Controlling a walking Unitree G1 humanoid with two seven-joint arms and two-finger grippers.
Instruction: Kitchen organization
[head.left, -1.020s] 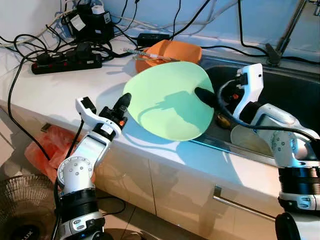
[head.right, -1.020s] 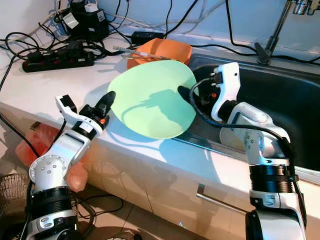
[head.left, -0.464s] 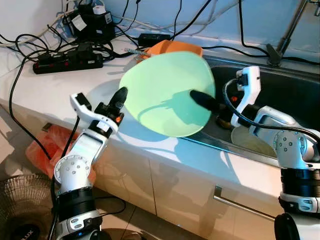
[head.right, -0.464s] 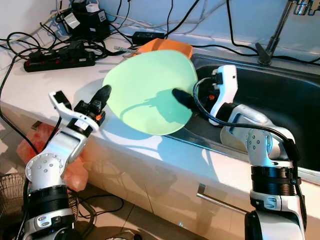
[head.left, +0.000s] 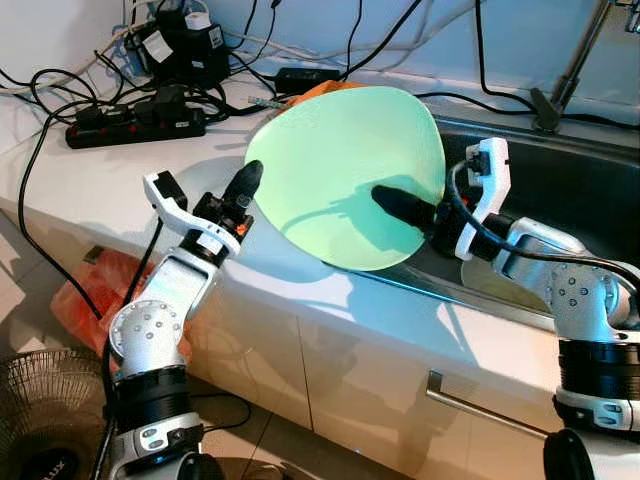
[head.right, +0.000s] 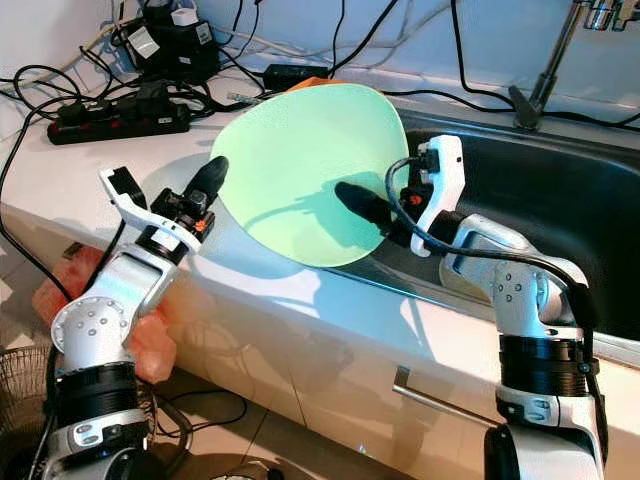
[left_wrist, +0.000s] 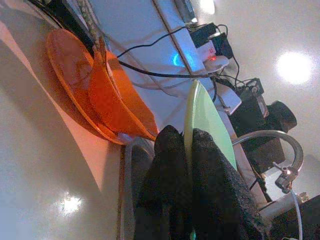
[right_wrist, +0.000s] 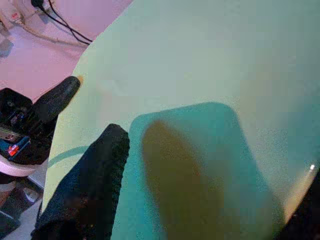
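A pale green plate (head.left: 340, 160) is held tilted up on edge above the counter, beside the sink (head.left: 590, 190). My left gripper (head.left: 245, 185) is shut on its left rim; in the left wrist view the rim (left_wrist: 192, 107) runs between the two black fingers (left_wrist: 165, 165). My right gripper (head.left: 395, 203) is shut on the plate's right side: one finger (right_wrist: 95, 190) lies on its face and the other shows as a dark shape through the plate. An orange bowl (left_wrist: 107, 95) sits on the counter behind the plate, mostly hidden from the head camera.
A black power strip (head.left: 135, 118) and tangled cables lie at the counter's back left. A beige dish (head.left: 485, 285) rests in the sink, below a faucet (head.left: 570, 70). A fan (head.left: 40, 420) and an orange bag (head.left: 95, 290) are on the floor at left.
The left gripper has raised its side of the green plate, and the plate has tipped from already tilted to more steeply upright. It now covers most of the orange bowl.
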